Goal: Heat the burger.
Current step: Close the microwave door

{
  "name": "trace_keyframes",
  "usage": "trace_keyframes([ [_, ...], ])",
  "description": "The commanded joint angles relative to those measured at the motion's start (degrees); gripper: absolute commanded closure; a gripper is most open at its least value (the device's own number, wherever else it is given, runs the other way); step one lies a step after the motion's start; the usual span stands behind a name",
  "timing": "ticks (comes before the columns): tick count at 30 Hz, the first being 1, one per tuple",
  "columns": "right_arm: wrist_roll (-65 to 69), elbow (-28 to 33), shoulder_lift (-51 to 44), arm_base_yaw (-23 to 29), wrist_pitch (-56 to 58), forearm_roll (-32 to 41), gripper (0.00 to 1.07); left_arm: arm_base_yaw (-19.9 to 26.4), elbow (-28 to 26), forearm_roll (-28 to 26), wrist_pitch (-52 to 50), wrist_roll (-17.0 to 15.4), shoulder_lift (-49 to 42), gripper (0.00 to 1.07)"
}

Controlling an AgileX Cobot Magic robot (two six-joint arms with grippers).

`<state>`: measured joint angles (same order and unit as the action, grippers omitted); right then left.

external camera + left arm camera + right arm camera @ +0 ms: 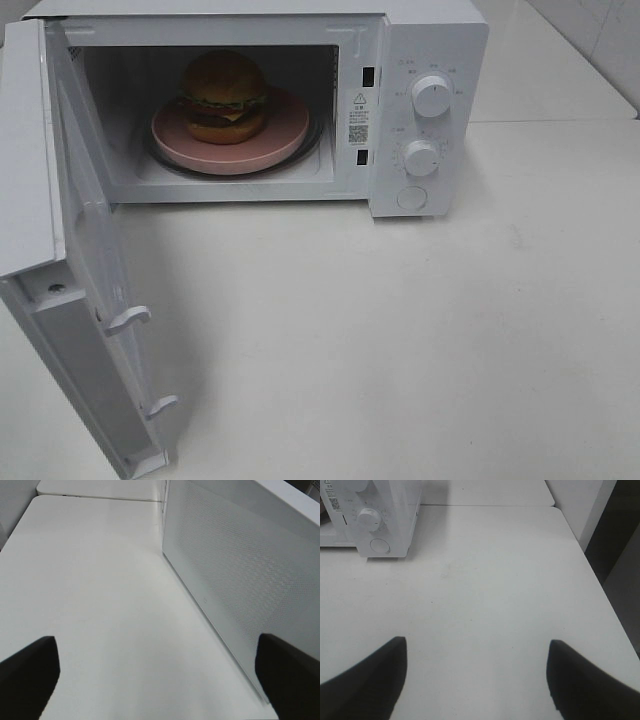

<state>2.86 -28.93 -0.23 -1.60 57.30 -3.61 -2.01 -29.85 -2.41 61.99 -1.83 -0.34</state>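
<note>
Sitting glossy burger (223,97), lettuce frill, cheese

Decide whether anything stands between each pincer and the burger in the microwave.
Left pincer: the white microwave's open door stands beside it, screening the golden-bunned burger. Right pincer: nothing visible in between, mostly white tabletop ahead, with the microwave's control panel at the upper left.

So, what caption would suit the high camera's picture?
Burger on a pink plate inside the white microwave, door wide open.

There is one microwave (440,45) (with one door (95,300)), one burger (223,95), one pink plate (287,125), two knobs (432,95) (421,158), one round button (412,197) and two tables (400,350).
</note>
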Motion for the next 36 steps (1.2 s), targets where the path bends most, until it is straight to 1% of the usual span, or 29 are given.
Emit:
trace_keyframes([
  [1, -0.52, 0.34, -1.55, -0.34, -0.34, 0.23, 0.31, -0.29, -0.46, -0.46, -1.09, -0.11, -0.06, 0.12],
  [3, -0.52, 0.34, -1.55, -0.34, -0.34, 0.23, 0.31, -0.29, -1.6, -0.29, -2.23, -0.11, 2.35, 0.19],
  [4, -0.52, 0.34, -1.55, -0.34, -0.34, 0.23, 0.31, -0.29, -1.6, -0.29, -2.23, -0.11, 2.35, 0.19],
  [6, -0.52, 0.34, -1.55, -0.34, -0.34, 0.23, 0.31, -0.29, -2.06, -0.06, -4.47, -0.06, 5.44, 0.32],
  [7, -0.52, 0.34, -1.55, -0.34, -0.34, 0.23, 0.31, -0.29, -2.06, -0.06, -4.47, -0.06, 5.44, 0.32],
  [8, -0.52, 0.34, -1.55, -0.34, -0.34, 0.23, 0.31, -0.29, -2.06, -0.06, -6.02, 0.0, 7.79, 0.42],
  [9, -0.52, 0.34, -1.55, -0.34, -0.34, 0.23, 0.31, -0.29, -2.06, -0.06, -7.91, 0.17, 9.91, 0.56],
  [10, -0.52, 0.34, -1.55, -0.34, -0.34, 0.23, 0.31, -0.29, -2.06, -0.06, -7.91, 0.17, 9.91, 0.56],
  [11, -0.52, 0.34, -1.55, -0.34, -0.34, 0.23, 0.31, -0.29, -2.06, 0.0, -8.71, 0.17, 10.89, 0.62],
  [12, -0.52, 0.34, -1.55, -0.34, -0.34, 0.23, 0.31, -0.29, -2.06, 0.06, -10.71, 0.17, 13.24, 0.78],
  [13, -0.52, 0.34, -1.55, -0.34, -0.34, 0.23, 0.31, -0.29, -2.06, 0.06, -10.71, 0.17, 13.24, 0.78],
  [14, -0.52, 0.34, -1.55, -0.34, -0.34, 0.23, 0.31, -0.29, -2.06, 0.06, -11.46, 0.17, 14.21, 0.85],
  [15, -0.52, 0.34, -1.55, -0.34, -0.34, 0.23, 0.31, -0.29, -2.06, 0.11, -13.24, 0.17, 16.62, 1.03],
  [18, -0.52, 0.34, -1.55, -0.34, -0.34, 0.23, 0.31, -0.29, -2.06, 0.34, -14.21, 0.34, 17.82, 1.07],
  [20, -0.52, 0.34, -1.55, -0.34, -0.34, 0.23, 0.31, -0.29, -1.2, 3.09, -20.4, 0.52, 21.83, 1.07],
  [22, -0.52, 0.34, -1.55, -0.34, -0.34, 0.23, 0.31, -0.29, -0.8, 3.5, -22.06, 0.52, 22.52, 1.07],
  [23, -0.52, 0.34, -1.55, -0.34, -0.34, 0.23, 0.31, -0.29, 0.46, 3.84, -26.47, 0.52, 24.24, 1.07],
  [26, -0.52, 0.34, -1.55, -0.34, -0.34, 0.23, 0.31, -0.29, 1.2, 3.84, -29.16, 0.52, 25.04, 1.07],
  [27, -0.52, 0.34, -1.55, -0.34, -0.34, 0.23, 0.31, -0.29, 2.92, 3.84, -35.18, 0.52, 26.59, 1.07],
  [28, -0.52, 0.34, -1.55, -0.34, -0.34, 0.23, 0.31, -0.29, 3.95, 3.78, -38.5, 0.52, 27.39, 1.07],
  [29, -0.52, 0.34, -1.55, -0.34, -0.34, 0.23, 0.31, -0.29, 3.95, 3.78, -38.5, 0.52, 27.39, 1.07],
  [31, -0.52, 0.34, -1.55, -0.34, -0.34, 0.23, 0.31, -0.29, 8.71, 3.55, -51.34, 0.52, 30.54, 1.07],
  [32, -0.52, 0.34, -1.55, -0.34, -0.34, 0.23, 0.31, -0.29, 8.71, 3.55, -51.34, 0.52, 30.54, 1.07],
  [33, -0.52, 0.34, -1.55, -0.34, -0.34, 0.23, 0.31, -0.29, 9.97, 3.55, -55.06, 0.52, 31.4, 1.07],
  [34, -0.52, 0.34, -1.55, -0.34, -0.34, 0.23, 0.31, -0.29, 12.15, 3.55, -61.99, 0.4, 33.12, 1.07],
  [35, -0.52, 0.34, -1.55, -0.34, -0.34, 0.23, 0.31, -0.29, 12.15, 3.55, -61.99, 0.4, 33.12, 1.07],
  [36, -0.52, 0.34, -1.55, -0.34, -0.34, 0.23, 0.31, -0.29, 13.24, 3.61, -64.74, 0.4, 34.09, 1.07],
])
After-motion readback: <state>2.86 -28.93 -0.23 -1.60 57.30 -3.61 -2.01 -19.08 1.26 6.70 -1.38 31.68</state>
